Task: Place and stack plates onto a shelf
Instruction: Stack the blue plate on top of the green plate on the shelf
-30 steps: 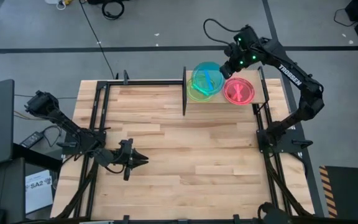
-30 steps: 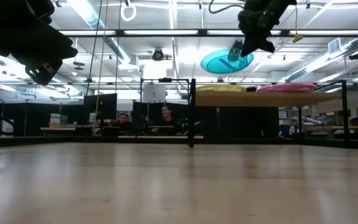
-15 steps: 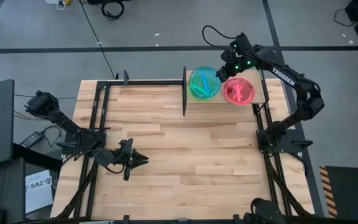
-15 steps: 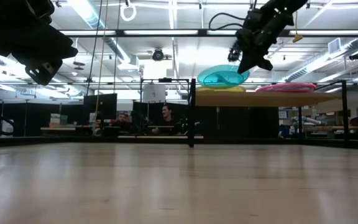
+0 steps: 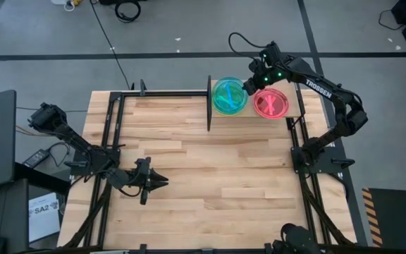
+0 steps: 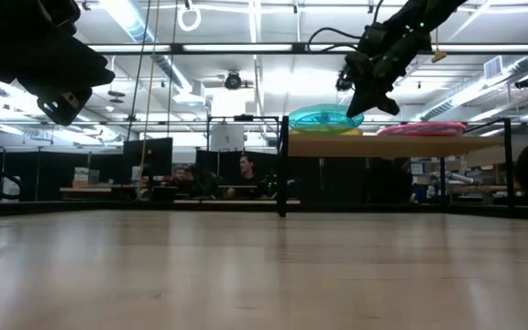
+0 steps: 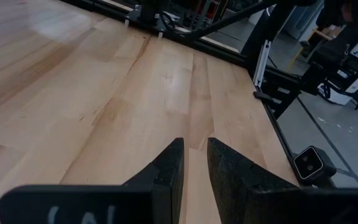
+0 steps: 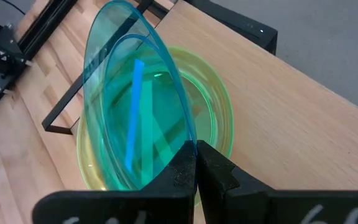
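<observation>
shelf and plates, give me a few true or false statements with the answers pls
1. The right pincer is shut on the rim of the teal plate. True.
2. The teal plate is over the pink plate. False: it is over the green plate, and the pink one lies apart beside it on the shelf.
3. The left pincer is holding a plate. False: it holds nothing and hangs over the table, far from the shelf.
4. The teal plate lies flat in the green plate. False: in the right wrist view it is tilted, its gripped edge raised.
5. Both stacks sit on the shelf, not on the tabletop. True.
</observation>
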